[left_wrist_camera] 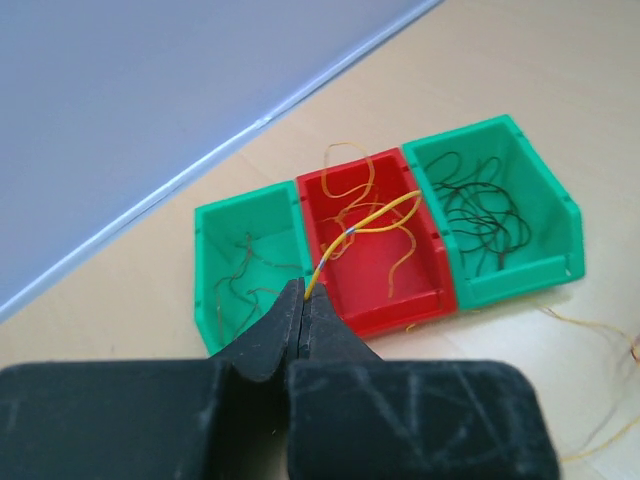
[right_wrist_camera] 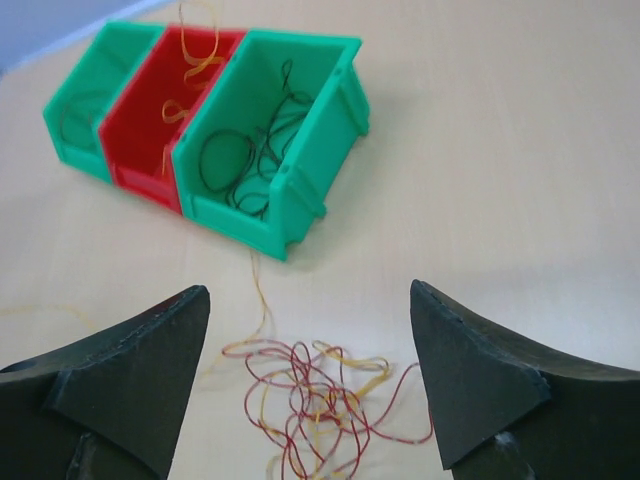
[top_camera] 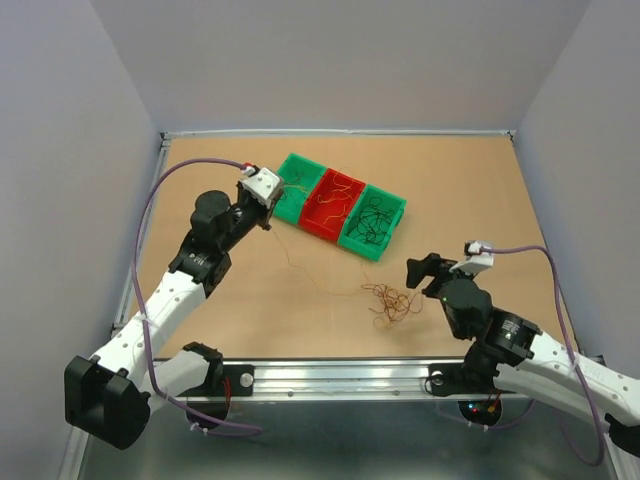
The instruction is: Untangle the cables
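Observation:
A tangle of red and yellow cables lies loose on the table in front of the bins. My right gripper hangs just right of it, open, with the tangle showing between and beyond its fingers. My left gripper is at the left end of the bin row, shut on a thin yellow cable that arcs up over the red bin. More orange strands lie in that red bin. Black strands fill the right green bin.
The left green bin holds a few dark thin strands. One long thin strand trails across the table from the bins toward the tangle. Grey walls surround the table, and a metal rail runs along the near edge.

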`<move>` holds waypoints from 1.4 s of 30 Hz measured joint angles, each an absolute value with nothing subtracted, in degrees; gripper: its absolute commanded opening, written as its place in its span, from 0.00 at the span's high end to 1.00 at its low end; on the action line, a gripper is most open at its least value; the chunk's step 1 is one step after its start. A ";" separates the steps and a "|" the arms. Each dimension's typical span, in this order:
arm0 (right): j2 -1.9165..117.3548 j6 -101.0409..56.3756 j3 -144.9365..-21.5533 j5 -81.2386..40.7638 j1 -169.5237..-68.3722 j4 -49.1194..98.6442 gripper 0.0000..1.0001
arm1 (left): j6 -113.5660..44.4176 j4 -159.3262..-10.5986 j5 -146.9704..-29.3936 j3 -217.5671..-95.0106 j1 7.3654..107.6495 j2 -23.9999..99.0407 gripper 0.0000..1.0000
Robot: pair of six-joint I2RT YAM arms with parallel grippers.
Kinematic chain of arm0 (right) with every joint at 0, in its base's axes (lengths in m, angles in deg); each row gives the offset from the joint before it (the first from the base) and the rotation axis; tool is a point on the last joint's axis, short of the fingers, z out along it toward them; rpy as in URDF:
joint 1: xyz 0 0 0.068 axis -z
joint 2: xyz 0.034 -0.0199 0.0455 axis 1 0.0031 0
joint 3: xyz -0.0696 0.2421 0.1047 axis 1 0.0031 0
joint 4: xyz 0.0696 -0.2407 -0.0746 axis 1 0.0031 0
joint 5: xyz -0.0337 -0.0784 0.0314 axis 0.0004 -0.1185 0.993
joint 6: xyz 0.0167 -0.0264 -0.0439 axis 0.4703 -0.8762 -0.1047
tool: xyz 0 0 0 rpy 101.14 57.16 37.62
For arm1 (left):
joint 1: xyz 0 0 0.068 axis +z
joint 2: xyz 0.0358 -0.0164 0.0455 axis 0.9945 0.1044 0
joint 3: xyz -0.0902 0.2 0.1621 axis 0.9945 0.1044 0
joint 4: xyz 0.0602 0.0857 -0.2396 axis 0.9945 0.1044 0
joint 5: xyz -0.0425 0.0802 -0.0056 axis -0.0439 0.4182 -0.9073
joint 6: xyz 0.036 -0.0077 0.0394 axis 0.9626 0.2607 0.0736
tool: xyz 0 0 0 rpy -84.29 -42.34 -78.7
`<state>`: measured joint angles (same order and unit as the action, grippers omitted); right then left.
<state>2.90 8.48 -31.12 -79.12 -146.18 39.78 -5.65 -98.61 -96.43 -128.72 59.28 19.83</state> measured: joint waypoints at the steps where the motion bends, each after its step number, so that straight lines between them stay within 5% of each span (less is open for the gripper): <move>1: 3.71 7.52 -31.12 -78.09 -146.16 39.72 0.16 | -6.15 -98.74 -95.71 -128.72 59.98 19.78 1.00; 7: 16.43 -2.54 -31.18 -60.30 -146.18 29.80 0.09 | -8.01 -99.81 -95.73 -128.65 62.97 18.28 1.00; 15: 45.91 -15.52 -38.11 -42.40 -146.18 21.31 0.14 | -8.16 -100.18 -96.17 -128.65 62.90 17.23 1.00; 21: 56.62 -24.22 -45.22 -37.24 -146.18 19.37 0.18 | -8.36 -100.31 -96.17 -128.61 63.12 16.68 1.00; 24: 59.33 -27.28 -47.36 -37.16 -146.18 19.00 0.33 | -8.51 -100.33 -96.06 -128.61 63.17 16.68 1.00; 25: 60.14 -28.20 -47.88 -37.38 -146.18 18.93 0.58 | -8.56 -100.36 -96.08 -128.61 63.30 16.68 1.00; 27: 61.10 -29.53 -48.23 -37.68 -146.18 18.93 0.84 | -8.65 -100.33 -96.08 -128.61 63.54 16.68 1.00; 29: 61.43 -30.36 -48.28 -37.75 -146.18 19.04 0.99 | -8.84 -100.36 -95.97 -128.61 63.98 16.68 1.00; 42: 49.83 -29.92 -58.13 -33.42 -146.18 23.76 0.99 | -11.05 -101.75 -96.24 -128.61 68.00 19.94 1.00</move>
